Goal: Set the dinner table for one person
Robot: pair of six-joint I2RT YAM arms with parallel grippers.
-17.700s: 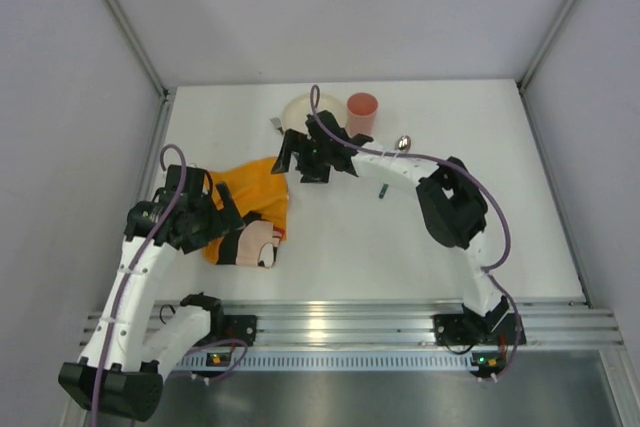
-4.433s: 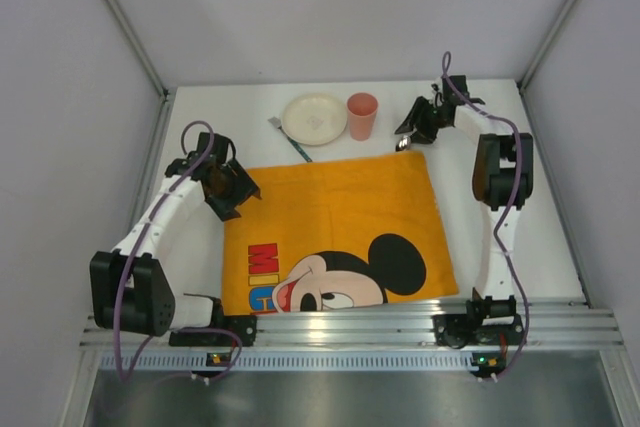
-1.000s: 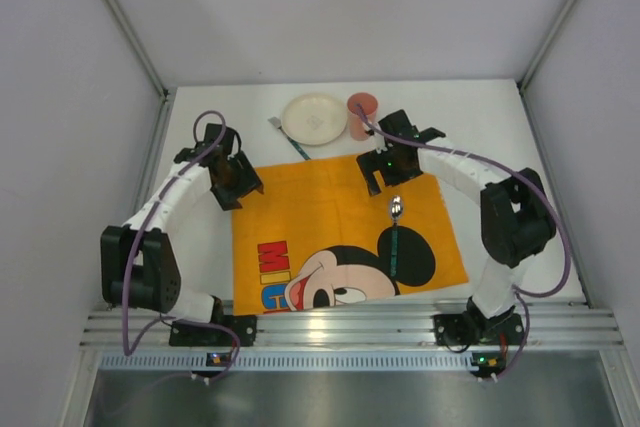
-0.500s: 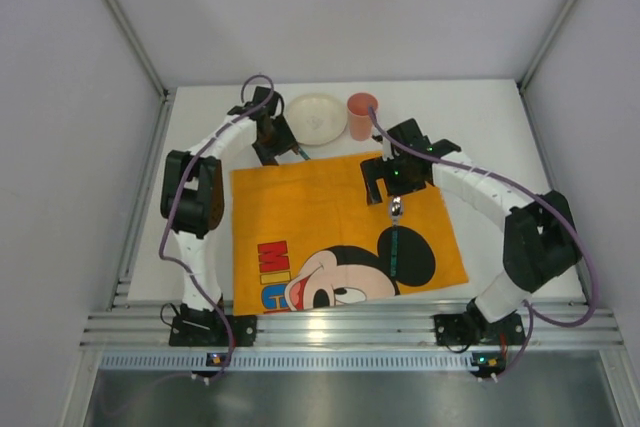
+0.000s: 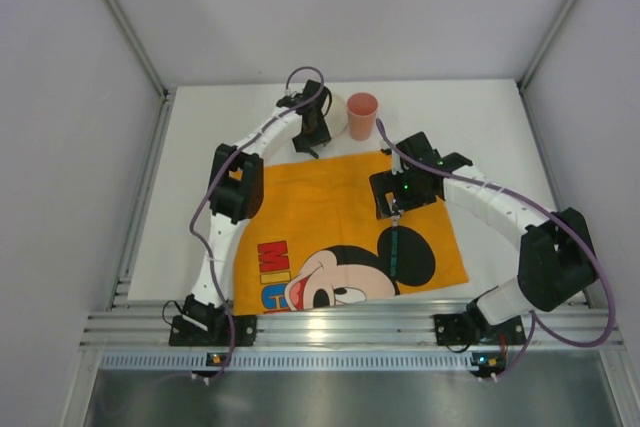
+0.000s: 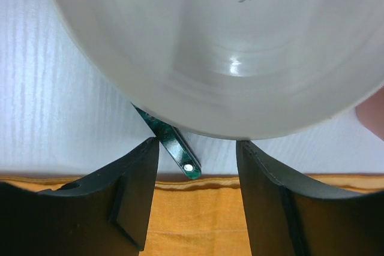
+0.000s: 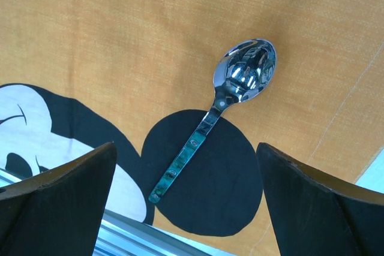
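Observation:
The white dinner table (image 5: 500, 127) carries an orange Mickey Mouse cloth (image 5: 330, 212) spread flat near the front. A spoon with a green handle (image 5: 396, 245) lies on the cloth's right part. My right gripper (image 5: 397, 202) hovers open over it, with the spoon (image 7: 223, 99) between and below its fingers (image 7: 60, 199). A white plate (image 6: 216, 46) sits behind the cloth, and my left gripper (image 5: 312, 132) is closing just at its near rim. A green fork handle (image 6: 174, 148) shows between the left fingers (image 6: 129, 196), its far end hidden by the plate's rim.
A pink cup (image 5: 362, 114) stands upright right of the plate, close to the left gripper. The cloth's back hem (image 6: 192, 179) lies just short of the fork handle. A metal rail (image 5: 350, 325) runs along the table's front edge.
My left arm has swung from the cloth's left corner to the right, up to the plate. My right gripper has drawn back toward the front over the spoon. The spoon has not moved.

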